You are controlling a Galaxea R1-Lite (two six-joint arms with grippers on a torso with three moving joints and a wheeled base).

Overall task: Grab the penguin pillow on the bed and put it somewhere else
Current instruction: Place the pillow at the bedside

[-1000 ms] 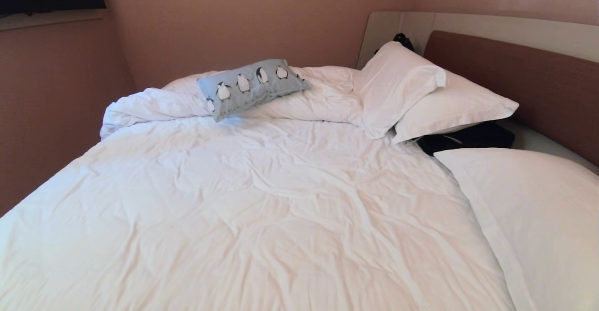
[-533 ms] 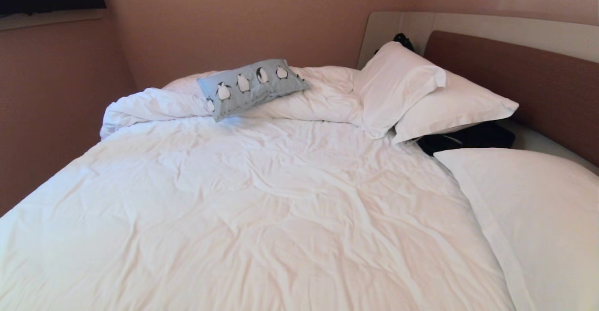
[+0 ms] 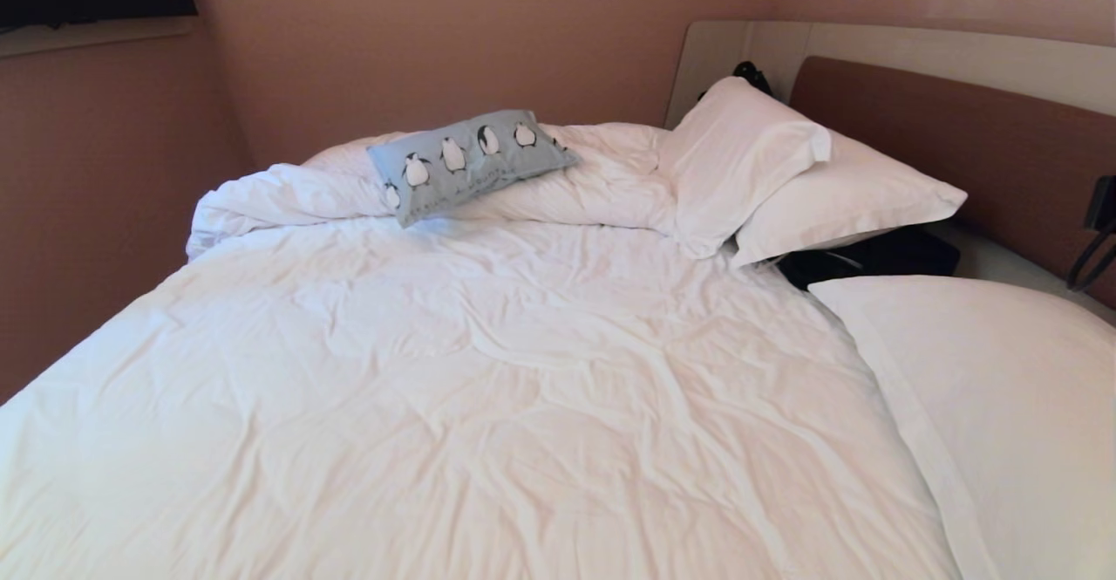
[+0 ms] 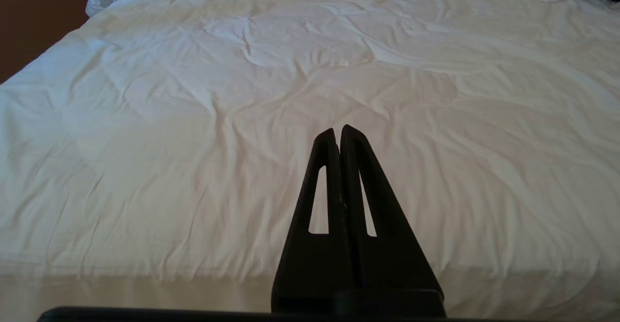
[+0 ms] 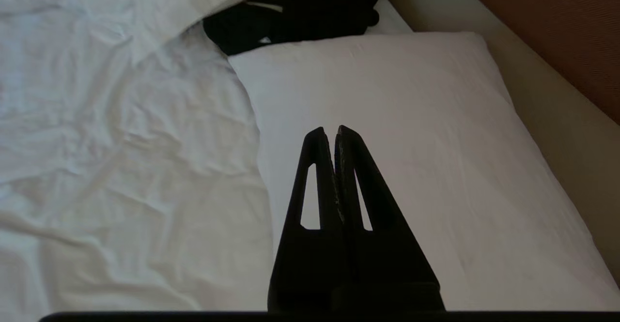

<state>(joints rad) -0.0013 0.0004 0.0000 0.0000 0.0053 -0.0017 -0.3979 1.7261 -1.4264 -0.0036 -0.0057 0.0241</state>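
The penguin pillow (image 3: 471, 161), light blue with a row of black-and-white penguins, lies on the bunched-up duvet at the far side of the bed (image 3: 488, 388). No gripper touches it. A dark part of my right arm (image 3: 1097, 231) shows at the right edge of the head view, far from the pillow. In the right wrist view my right gripper (image 5: 334, 130) is shut and empty, hovering over a large white pillow (image 5: 387, 133). My left gripper (image 4: 337, 130) is shut and empty above the near part of the white duvet (image 4: 193, 118). The penguin pillow appears in neither wrist view.
Two white pillows (image 3: 750, 153) (image 3: 854, 196) lean by the brown headboard (image 3: 959, 153). A black item (image 3: 872, 257) lies between them and the large near pillow (image 3: 1003, 406). Pink walls close in the far and left sides.
A dark part of my right arm has come into the head view at the right edge. The penguin pillow and the bedding have not moved.
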